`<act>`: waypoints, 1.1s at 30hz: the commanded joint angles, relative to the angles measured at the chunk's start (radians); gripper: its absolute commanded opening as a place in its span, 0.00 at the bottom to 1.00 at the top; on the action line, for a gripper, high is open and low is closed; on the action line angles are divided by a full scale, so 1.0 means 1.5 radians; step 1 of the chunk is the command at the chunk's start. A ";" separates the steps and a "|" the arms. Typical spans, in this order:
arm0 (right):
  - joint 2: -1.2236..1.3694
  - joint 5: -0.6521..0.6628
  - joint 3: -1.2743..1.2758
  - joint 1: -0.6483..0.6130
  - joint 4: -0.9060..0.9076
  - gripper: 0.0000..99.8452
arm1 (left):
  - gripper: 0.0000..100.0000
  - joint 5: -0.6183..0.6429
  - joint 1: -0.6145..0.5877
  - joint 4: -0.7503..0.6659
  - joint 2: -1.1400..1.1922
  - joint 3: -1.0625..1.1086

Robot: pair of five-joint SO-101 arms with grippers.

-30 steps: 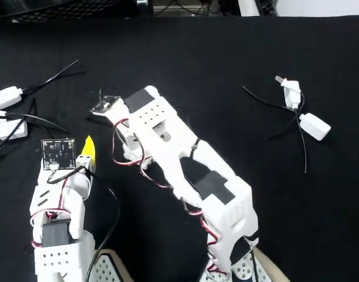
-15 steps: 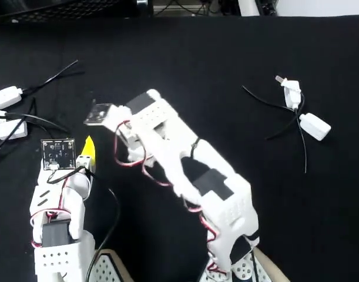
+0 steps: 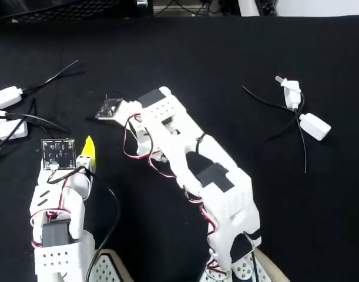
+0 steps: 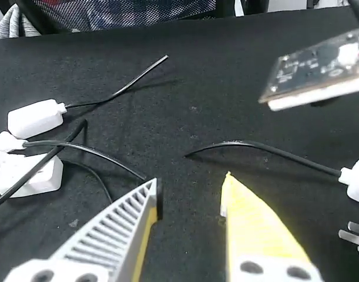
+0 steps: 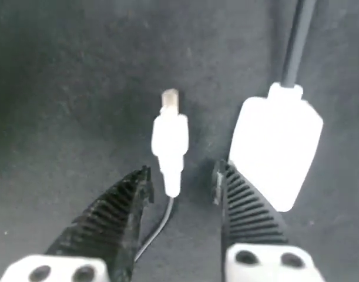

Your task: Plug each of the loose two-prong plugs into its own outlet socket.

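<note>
Two grippers: the left gripper (image 4: 190, 182) and the right gripper (image 5: 182, 173) are both spread apart, and neither holds anything.
Left fingers: one yellow and one pale ribbed, parted partway over the black table cloth (image 3: 214, 53). A thin black cable (image 4: 267, 154) lies just past their tips.
Right fingers: black and serrated, one on each side of the cable end of the small white two-prong plug (image 5: 169, 138). A gap shows on both sides of it.
Plug position: the small white two-prong plug lies flat on the cloth, prongs pointing away from the right gripper, with its thin wire trailing back between the fingers.
Nearest socket: a white rectangular plastic outlet socket (image 5: 276, 150) on a thick black lead lies just beside the plug, parallel to it and apart from it. One finger sits at its near corner; I cannot tell whether they touch.
Right arm (image 3: 191, 158): white, lying diagonally across the middle of the table, with its wrist camera board (image 3: 108, 108) towards the far left.
Left arm (image 3: 59, 205): at the near left, yellow finger pointing to the far side.
Left edge: two more white sockets (image 3: 12, 128) with black cables.
Far right: a second white plug (image 3: 292, 91) and a white socket block (image 3: 314, 125) lie close together, their cables crossing, well apart from both arms.
</note>
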 commanded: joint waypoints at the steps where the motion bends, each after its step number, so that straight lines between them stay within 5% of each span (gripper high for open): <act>1: 0.006 0.004 -0.007 -0.026 -0.011 0.17 | 0.18 0.000 -0.006 0.002 -0.003 0.011; 8: 0.080 -0.002 -0.018 -0.032 -0.014 0.16 | 0.18 0.000 -0.007 0.002 -0.003 0.011; 13: 0.085 -0.003 -0.058 -0.032 0.003 0.01 | 0.18 0.000 -0.008 0.001 -0.003 0.011; 23: 0.079 -0.015 -0.104 -0.030 0.034 0.01 | 0.18 0.000 -0.008 0.001 -0.003 0.011; 33: 0.047 -0.102 -0.371 -0.020 0.222 0.01 | 0.18 0.002 -0.003 -0.001 -0.004 0.011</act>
